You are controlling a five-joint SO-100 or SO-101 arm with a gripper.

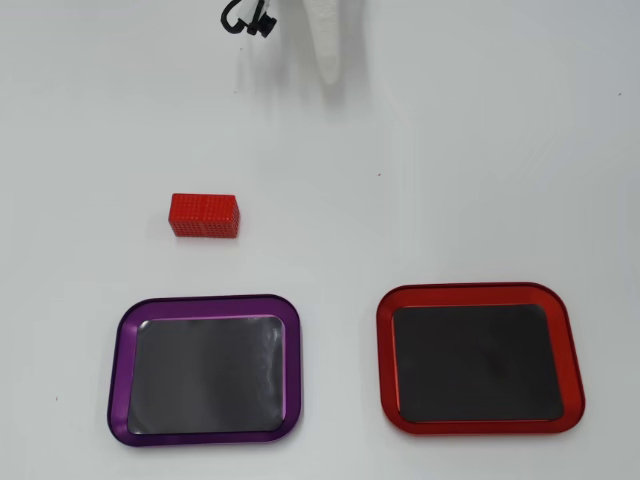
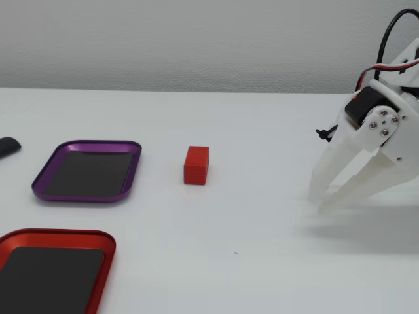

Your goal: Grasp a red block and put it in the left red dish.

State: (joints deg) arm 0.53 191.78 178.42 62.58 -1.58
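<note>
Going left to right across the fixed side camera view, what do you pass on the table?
Red dish at the lower left and purple tray above it share the left side, then the red block, then the white gripper at the right. A dark object at the far left edge is cut off.

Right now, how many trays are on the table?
2. In the overhead view, the purple-rimmed tray lies lower left, below the red block; the red-rimmed tray lies lower right. Both hold nothing. The fixed view cuts off part of the red one; no others show.
</note>
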